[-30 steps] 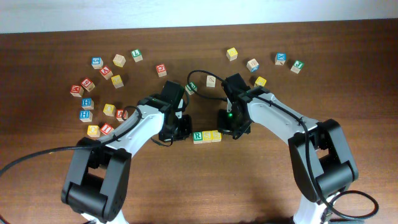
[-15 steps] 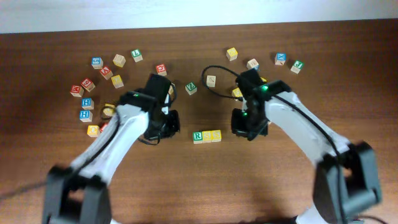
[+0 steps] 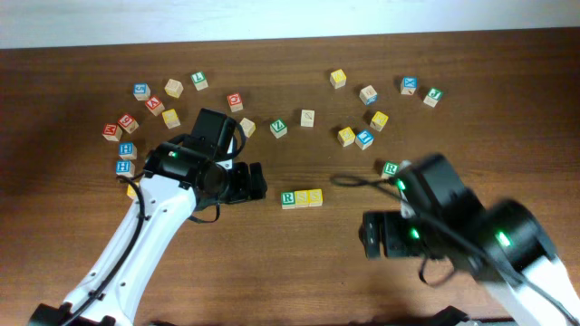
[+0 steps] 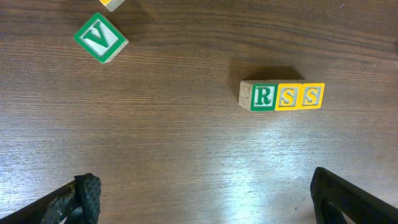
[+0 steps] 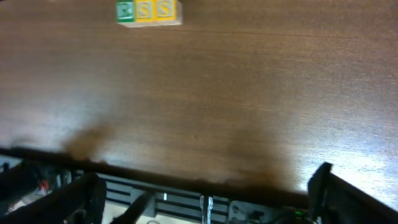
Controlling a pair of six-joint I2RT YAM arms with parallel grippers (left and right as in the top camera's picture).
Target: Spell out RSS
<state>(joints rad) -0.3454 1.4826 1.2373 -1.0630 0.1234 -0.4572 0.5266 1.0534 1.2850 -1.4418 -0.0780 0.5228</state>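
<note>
Three wooden cubes stand in a touching row in the middle of the table: a green R (image 3: 288,198), a yellow S (image 3: 303,197) and a second yellow S (image 3: 314,196). The left wrist view shows them reading R (image 4: 263,97), S (image 4: 288,97), S (image 4: 311,96). My left gripper (image 3: 254,183) is left of the row, open and empty (image 4: 205,199). Well to the right and nearer the front, my right gripper (image 3: 370,237) is open with nothing in it (image 5: 208,193). The row (image 5: 149,11) sits far from it, at the top of its view.
Loose letter cubes lie scattered across the back: a cluster at the left (image 3: 145,101), a green V cube (image 3: 278,128) (image 4: 99,38), several at the right (image 3: 364,138) and a green one (image 3: 391,168) by the right arm. The table's front edge (image 5: 186,177) runs under the right gripper.
Both grippers have opened and drawn away from the row. The left moved back to the left; the right swung out toward the front right. The three cubes stayed put.
</note>
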